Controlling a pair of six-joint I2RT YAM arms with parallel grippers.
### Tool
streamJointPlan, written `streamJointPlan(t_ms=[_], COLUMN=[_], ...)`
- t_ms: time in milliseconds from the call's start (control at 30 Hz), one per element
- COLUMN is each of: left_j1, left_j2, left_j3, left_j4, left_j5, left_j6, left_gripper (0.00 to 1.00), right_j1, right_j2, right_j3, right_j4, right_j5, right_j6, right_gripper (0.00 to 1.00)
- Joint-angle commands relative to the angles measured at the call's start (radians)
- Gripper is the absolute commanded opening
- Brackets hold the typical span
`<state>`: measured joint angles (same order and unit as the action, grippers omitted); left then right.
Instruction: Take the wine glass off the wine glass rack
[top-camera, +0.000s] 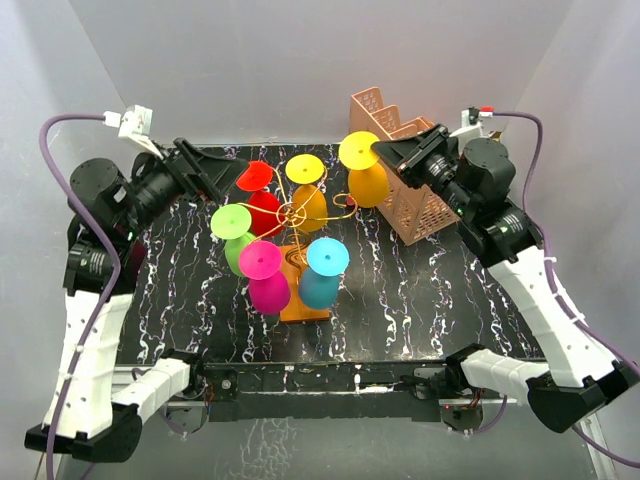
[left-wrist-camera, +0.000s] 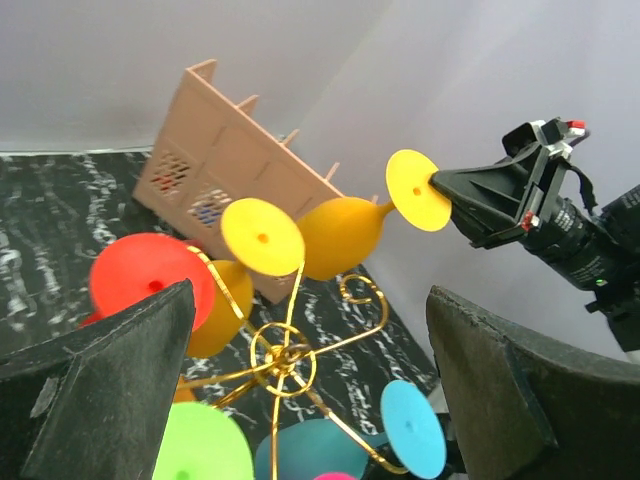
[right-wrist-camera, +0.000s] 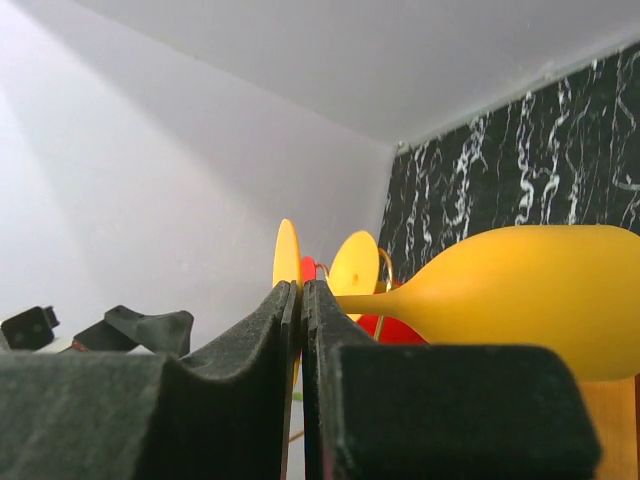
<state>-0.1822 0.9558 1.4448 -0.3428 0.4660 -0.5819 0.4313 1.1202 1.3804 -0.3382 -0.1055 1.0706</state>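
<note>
My right gripper (top-camera: 380, 152) is shut on the foot disc (left-wrist-camera: 418, 190) of a yellow wine glass (top-camera: 368, 186). The glass is held upside down just right of the wine glass rack (top-camera: 297, 212), gold wire on an orange base (top-camera: 306, 302). In the right wrist view the pads (right-wrist-camera: 268, 330) pinch the thin foot (right-wrist-camera: 285, 250) and the bowl (right-wrist-camera: 540, 295) stretches to the right. The curled arm (left-wrist-camera: 365, 295) under the glass is bare. My left gripper (top-camera: 225, 174) stands open beside the red glass (top-camera: 262, 195), the rack hub (left-wrist-camera: 283, 358) beyond its fingertips (left-wrist-camera: 110, 390).
Still hanging on the rack are a second yellow glass (top-camera: 305, 190) and green (top-camera: 235, 235), pink (top-camera: 266, 276) and cyan (top-camera: 322, 272) ones. A salmon-pink lattice crate (top-camera: 415, 195) stands right behind the held glass. White walls enclose the black marbled table (top-camera: 420, 300).
</note>
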Motion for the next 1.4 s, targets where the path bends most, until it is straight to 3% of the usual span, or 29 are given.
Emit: streamJointPlan(t_ms=[0,133,333,567,767,933,1200,1367], left_j1=[0.006,0.004,-0.072,-0.147,-0.149,-0.150,-0.151,-0.151], left_j2=[0.065,0.121,0.250,0.330,0.297,0.302,0.261,0.285], left_j3=[0.005,-0.061,-0.065,-0.039,-0.130,-0.174,-0.212,-0.256], left_j4=[0.230,0.517,0.825,0.937,1.022,1.145,1.152,1.359], left_j5=[0.209,0.366,0.365,0.298,0.223,0.246,0.247,0.257], left_j6=[-0.134,-0.304,-0.524,-0.602,-0.681,-0.804,-0.819,-0.962], left_gripper=[0.97,0.97,0.97,0.97,0.97,0.97,0.97,0.87], right_j1=[0.003,0.002,0.003,0.003,0.002,0.003,0.003,0.002], right_j2=[-0.052,-0.115,-0.100,-0.069,-0.039,-0.003,0.016,0.015], right_j3=[0.047,-0.024,0.015,0.033,0.047,0.015,-0.022,-0.068], right_j4=[0.112,0.263,0.364,0.476,0.566,0.704,0.777,0.793], right_j5=[0.119,0.132,0.159,0.094,0.014,-0.077,-0.117,-0.120], right_j6=[-0.045,-0.032,0.104,0.325,0.444,0.611,0.700,0.739], right_gripper=[0.10,0.10,0.09,0.08,0.08,0.08,0.08,0.08])
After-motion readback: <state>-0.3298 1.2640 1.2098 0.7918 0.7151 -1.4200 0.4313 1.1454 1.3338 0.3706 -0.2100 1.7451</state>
